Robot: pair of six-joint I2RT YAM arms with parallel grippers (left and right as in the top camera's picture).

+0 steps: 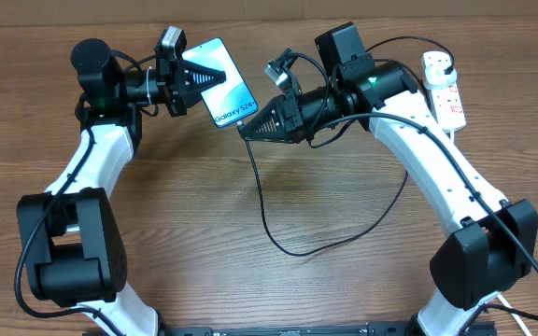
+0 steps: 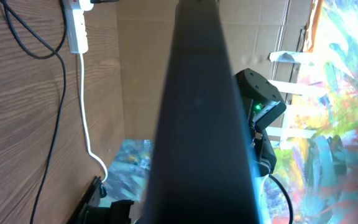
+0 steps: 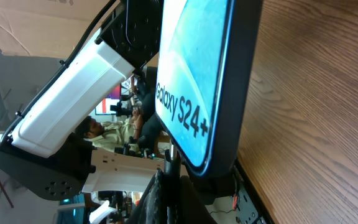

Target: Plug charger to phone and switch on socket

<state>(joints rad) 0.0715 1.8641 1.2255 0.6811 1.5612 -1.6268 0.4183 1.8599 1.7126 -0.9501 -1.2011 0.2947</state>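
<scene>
The phone (image 1: 224, 86) is held raised above the table (image 1: 278, 289), tilted, with its lit screen turned up toward the overhead camera. It is pinched through its thickness by the left gripper (image 1: 205, 77), whose jaws are pressed against the phone's screen and back. In the left wrist view the middle of the frame is filled by the phone's dark side edge.

The right gripper (image 1: 248, 128) is set at the phone's lower short edge, just below the "Galaxy S24+" lettering (image 3: 182, 109). Its jaws are closed on the tip (image 3: 170, 155) of the charger (image 1: 261, 201), which is seen rising from between the fingers (image 3: 166, 199) to touch the phone's bottom edge. Whether the tip is fully seated in the port cannot be told, since the joint is in shadow.

From the gripper the cable is draped down onto the table in a wide loop and carried up behind the right arm to a white plug (image 1: 446, 63) seated in the far end of the socket (image 1: 446, 98). The socket lies flat by the table's far right corner, well apart from the phone, and its white cord (image 2: 84, 106) is trailed off the edge.
</scene>
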